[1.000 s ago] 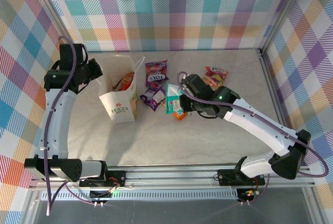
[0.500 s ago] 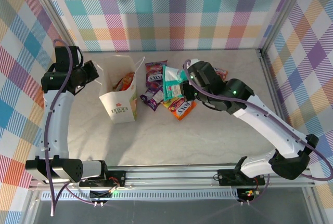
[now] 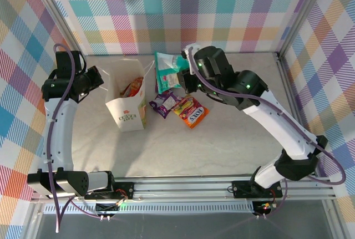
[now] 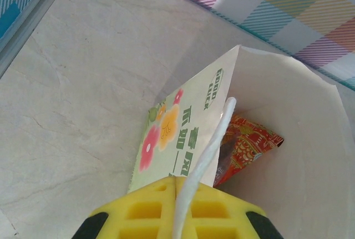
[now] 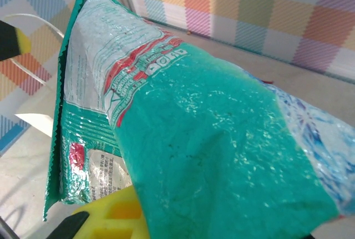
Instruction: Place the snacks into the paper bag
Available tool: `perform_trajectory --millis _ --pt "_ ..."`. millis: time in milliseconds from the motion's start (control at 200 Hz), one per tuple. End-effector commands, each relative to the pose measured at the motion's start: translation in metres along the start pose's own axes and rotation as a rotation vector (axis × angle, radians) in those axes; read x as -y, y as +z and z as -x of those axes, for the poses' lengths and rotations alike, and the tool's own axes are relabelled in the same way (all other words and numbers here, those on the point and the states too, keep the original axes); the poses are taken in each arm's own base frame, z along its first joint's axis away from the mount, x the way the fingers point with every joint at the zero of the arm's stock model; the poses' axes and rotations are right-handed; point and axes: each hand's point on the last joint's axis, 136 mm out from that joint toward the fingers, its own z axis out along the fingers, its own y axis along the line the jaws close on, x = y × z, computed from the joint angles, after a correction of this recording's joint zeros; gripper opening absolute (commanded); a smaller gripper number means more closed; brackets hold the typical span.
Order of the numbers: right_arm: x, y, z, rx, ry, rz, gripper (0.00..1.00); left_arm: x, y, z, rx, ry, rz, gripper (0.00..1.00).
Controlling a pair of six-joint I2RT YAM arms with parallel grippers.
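The white paper bag (image 3: 127, 107) stands open at the left of the table, its flower print (image 4: 166, 133) facing out. My left gripper (image 3: 97, 79) is shut on the bag's white cord handle (image 4: 209, 149), just left of the rim. A red snack packet (image 4: 250, 143) lies inside the bag. My right gripper (image 3: 184, 78) is shut on a teal-green snack packet (image 3: 167, 69), held in the air to the right of the bag's mouth. That packet (image 5: 211, 139) covers most of the right wrist view, above one yellow finger (image 5: 108, 219). A purple packet (image 3: 162, 103) and an orange-red packet (image 3: 192, 111) lie on the table.
Plaid walls close the back and both sides. A metal frame post (image 3: 288, 78) runs along the table's right edge and a rail (image 3: 183, 186) along the front. Bare marble table (image 3: 183, 145) lies in front of the packets.
My right gripper has lifted the teal-green packet off the table and carried it up and left towards the bag. My left gripper has shut on the cord handle and shifted slightly left.
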Motion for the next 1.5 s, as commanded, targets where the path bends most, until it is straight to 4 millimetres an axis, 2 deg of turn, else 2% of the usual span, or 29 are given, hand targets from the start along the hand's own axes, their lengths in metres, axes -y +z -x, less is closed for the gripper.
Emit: perform_trajectory --millis 0,365,500,940,1150,1490 --pt "-0.023 -0.008 0.034 0.105 -0.025 0.088 0.18 -0.002 -0.003 0.001 0.009 -0.018 -0.014 0.04" --pt "-0.066 0.016 0.058 0.137 -0.03 0.205 0.18 -0.002 0.0 0.001 0.011 -0.028 -0.027 0.02" --pt "-0.078 0.028 0.062 0.131 -0.041 0.227 0.19 -0.004 0.001 0.001 0.011 -0.024 -0.025 0.03" --pt "-0.099 0.069 0.07 0.152 -0.026 0.264 0.19 -0.006 0.003 -0.002 0.004 -0.022 -0.03 0.03" --pt "-0.104 0.093 0.068 0.144 -0.002 0.262 0.19 -0.006 0.003 -0.002 0.006 -0.02 -0.029 0.03" --pt "-0.114 0.122 0.061 0.125 0.065 0.283 0.2 -0.015 0.003 -0.002 0.017 -0.027 -0.004 0.03"
